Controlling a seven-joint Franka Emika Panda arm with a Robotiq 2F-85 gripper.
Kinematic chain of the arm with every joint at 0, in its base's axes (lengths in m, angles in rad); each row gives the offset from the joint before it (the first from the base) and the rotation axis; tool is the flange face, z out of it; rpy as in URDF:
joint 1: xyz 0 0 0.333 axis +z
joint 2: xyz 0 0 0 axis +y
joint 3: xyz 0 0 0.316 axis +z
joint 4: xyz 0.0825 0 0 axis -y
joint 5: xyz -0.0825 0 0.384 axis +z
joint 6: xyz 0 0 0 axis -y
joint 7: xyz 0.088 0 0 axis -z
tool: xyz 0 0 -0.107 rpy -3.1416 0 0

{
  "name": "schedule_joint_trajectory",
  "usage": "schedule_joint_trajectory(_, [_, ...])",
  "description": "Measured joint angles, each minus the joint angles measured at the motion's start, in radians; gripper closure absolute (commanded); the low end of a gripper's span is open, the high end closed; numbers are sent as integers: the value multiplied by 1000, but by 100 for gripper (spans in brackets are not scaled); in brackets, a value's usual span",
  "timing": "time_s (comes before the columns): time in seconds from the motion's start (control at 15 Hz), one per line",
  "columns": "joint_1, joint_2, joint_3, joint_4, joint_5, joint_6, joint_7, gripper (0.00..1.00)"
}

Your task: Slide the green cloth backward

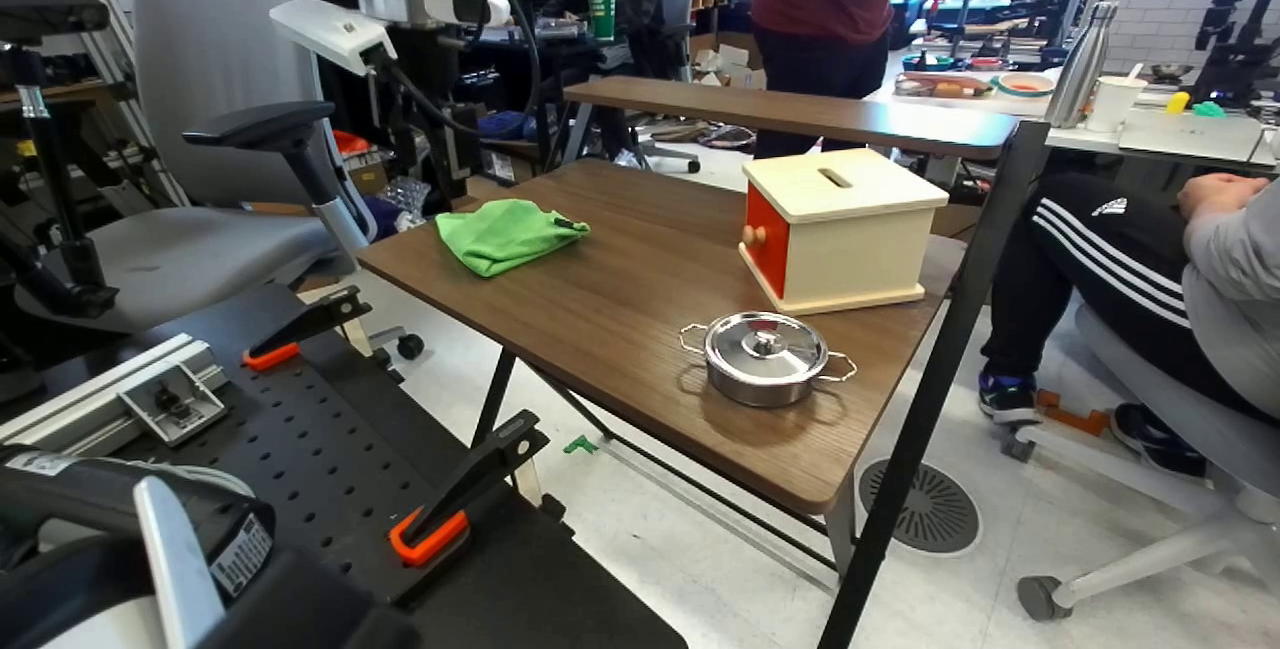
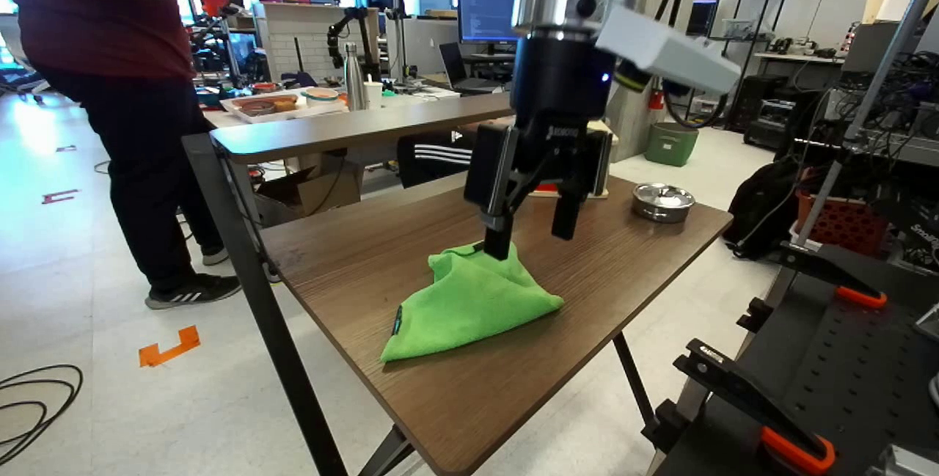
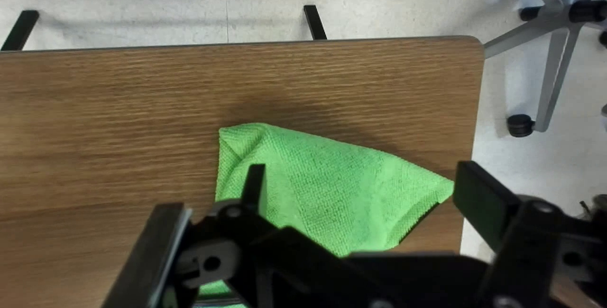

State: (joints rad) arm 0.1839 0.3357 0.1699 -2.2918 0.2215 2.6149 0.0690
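Observation:
The green cloth lies crumpled and partly folded near one end of the brown table. It shows in both exterior views (image 1: pixel 510 234) (image 2: pixel 473 300) and in the wrist view (image 3: pixel 327 180). My gripper (image 2: pixel 531 234) is open, with its fingers pointing down and nothing between them. It hovers above the table near the cloth, apart from it. In the wrist view, the open gripper (image 3: pixel 363 180) spans much of the cloth's width, and its body hides the cloth's lower part. In an exterior view, the gripper is dark against the background and hard to make out.
A lidded metal pot (image 1: pixel 765 359) and a wooden box with a red front (image 1: pixel 850 229) stand towards the table's other end. A raised shelf (image 1: pixel 790 114) runs along one long side. The table's rounded corner (image 3: pixel 467 44) is close to the cloth. A grey chair (image 1: pixel 225 79) stands nearby.

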Motion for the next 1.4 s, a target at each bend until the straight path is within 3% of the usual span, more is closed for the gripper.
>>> schedule_joint_trajectory(0.47, [30, 225, -15, 171, -53, -3, 105, 0])
schedule_joint_trajectory(0.87, [98, 339, -104, 278, -144, -11, 235, 0])
schedule_joint_trajectory(1.4, [136, 449, -202, 511, -194, -178, 344, 0])
